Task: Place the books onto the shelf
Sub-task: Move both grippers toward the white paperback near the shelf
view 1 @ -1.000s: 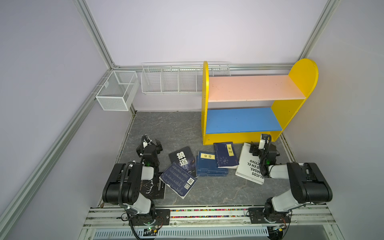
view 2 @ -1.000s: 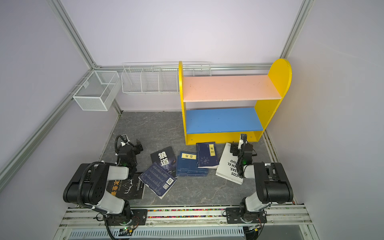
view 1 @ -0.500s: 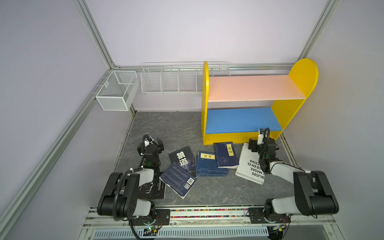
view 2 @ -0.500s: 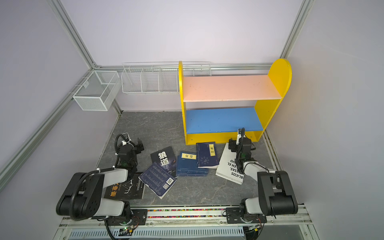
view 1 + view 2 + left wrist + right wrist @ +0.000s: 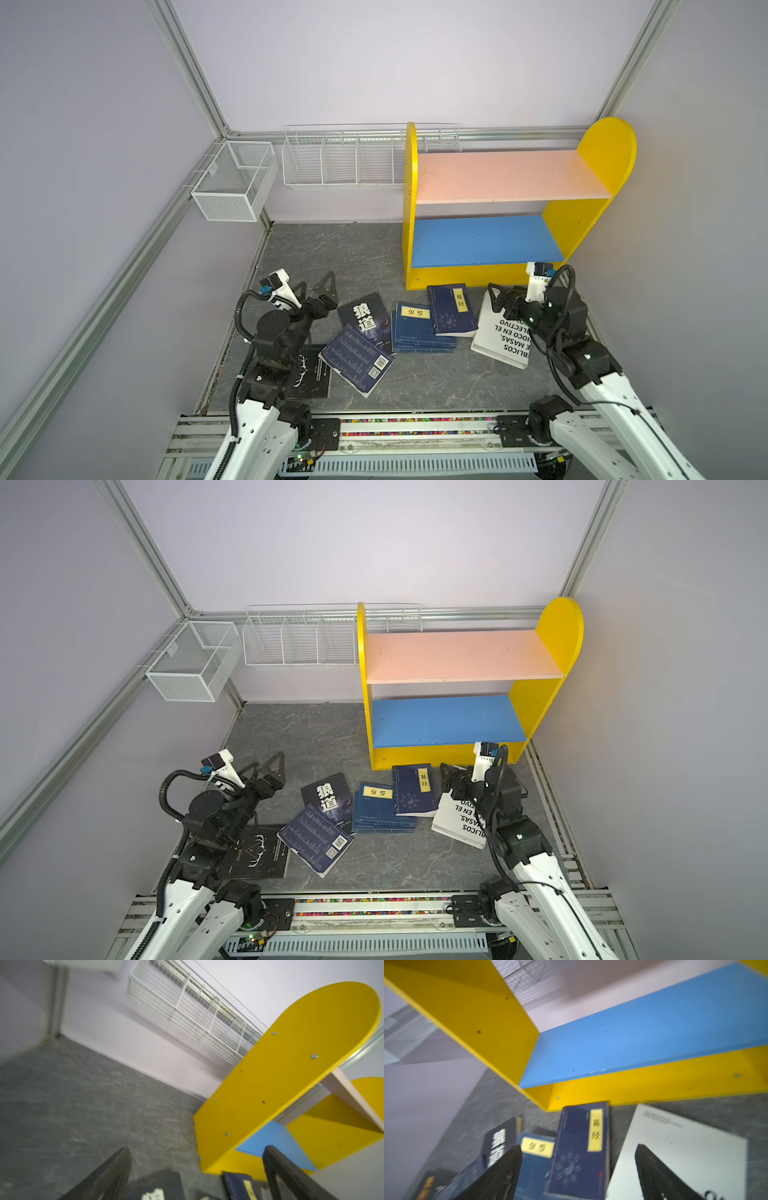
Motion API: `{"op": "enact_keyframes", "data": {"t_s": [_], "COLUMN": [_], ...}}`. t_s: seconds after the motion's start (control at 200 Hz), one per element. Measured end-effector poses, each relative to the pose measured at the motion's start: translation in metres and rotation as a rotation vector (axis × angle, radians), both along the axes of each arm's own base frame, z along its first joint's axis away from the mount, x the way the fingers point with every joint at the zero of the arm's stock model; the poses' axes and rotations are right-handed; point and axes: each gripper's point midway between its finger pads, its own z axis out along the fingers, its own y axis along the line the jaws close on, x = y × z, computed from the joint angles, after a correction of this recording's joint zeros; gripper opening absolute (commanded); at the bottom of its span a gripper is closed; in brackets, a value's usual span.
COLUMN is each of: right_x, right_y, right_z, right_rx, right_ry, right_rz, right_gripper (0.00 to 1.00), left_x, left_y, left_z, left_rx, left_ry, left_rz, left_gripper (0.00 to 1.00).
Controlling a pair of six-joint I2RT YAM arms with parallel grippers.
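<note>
Several books lie flat on the grey floor in front of the shelf point(image 5: 498, 176): two navy ones with yellow labels point(image 5: 451, 309) point(image 5: 415, 328), a black one with a white Chinese title point(image 5: 365, 316), a navy back cover point(image 5: 355, 363), a black one point(image 5: 311, 370) beneath my left arm, and a large white one point(image 5: 505, 336). The shelf's pink and blue boards point(image 5: 444, 721) are bare. My left gripper point(image 5: 316, 286) point(image 5: 197, 1149) hangs open just left of the black title book. Over the white book's far corner, my right gripper point(image 5: 500, 293) point(image 5: 577, 1147) is open and holds nothing.
Two white wire baskets point(image 5: 232, 183) point(image 5: 340, 162) hang on the back-left walls. The shelf stands against the back wall at the right, close to the right wall. Bare grey floor point(image 5: 332, 253) lies left of the shelf.
Both arms have unfolded and risen. The left gripper stayed beside the books; the right gripper stayed over the white book. Both stayed open.
</note>
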Motion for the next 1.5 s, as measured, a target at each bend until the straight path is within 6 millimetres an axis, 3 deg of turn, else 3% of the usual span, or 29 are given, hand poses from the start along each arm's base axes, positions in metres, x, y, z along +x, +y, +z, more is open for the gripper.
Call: {"op": "enact_keyframes", "data": {"t_s": [0.14,0.25,0.39,0.495,0.565,0.805,0.915,1.04,1.14,1.27,1.385,1.505], "right_x": [-0.035,-0.056,-0.068,-0.077,-0.081,-0.062,-0.031,-0.005,-0.007,-0.018,-0.025,-0.030], "right_y": [0.029,0.050,0.076,0.099,0.110,0.117,0.086,0.016,-0.037,-0.083,-0.109,-0.116], "right_z": [-0.037,-0.077,-0.098,-0.108,-0.110,-0.079,-0.067,-0.064,-0.063,-0.067,-0.091,-0.121], "right_rx": [0.114,0.113,0.067,0.035,0.023,0.027,-0.012,-0.071,-0.097,-0.081,-0.039,0.029], "right_ry": [0.130,0.263,0.363,0.401,0.406,0.359,0.371,0.390,0.399,0.402,0.470,0.558], "right_rz": [0.087,0.143,0.180,0.203,0.209,0.119,-0.020,-0.235,-0.366,-0.477,-0.543,-0.544], "right_gripper": [0.88,0.88,0.88,0.88,0.88,0.89,0.89,0.89,0.89,0.90,0.91,0.92], "left_x": [-0.033,-0.062,-0.079,-0.078,-0.075,-0.061,-0.052,-0.050,-0.046,-0.047,-0.046,-0.037], "left_y": [-0.061,-0.107,-0.147,-0.161,-0.164,-0.155,-0.153,-0.179,-0.210,-0.266,-0.314,-0.353], "left_z": [-0.044,-0.061,-0.088,-0.109,-0.110,-0.065,-0.062,-0.073,-0.080,-0.082,-0.091,-0.110], "left_rx": [-0.112,-0.116,-0.098,-0.078,-0.082,-0.234,-0.228,-0.134,-0.038,0.063,0.105,0.147], "left_ry": [0.187,0.283,0.414,0.499,0.508,0.377,0.365,0.411,0.444,0.448,0.455,0.469], "left_rz": [-0.242,-0.390,-0.462,-0.446,-0.433,-0.392,-0.383,-0.458,-0.547,-0.693,-0.810,-0.868], "left_gripper": [0.99,0.99,0.99,0.99,0.99,0.99,0.99,0.99,1.00,1.00,0.96,0.96]}}
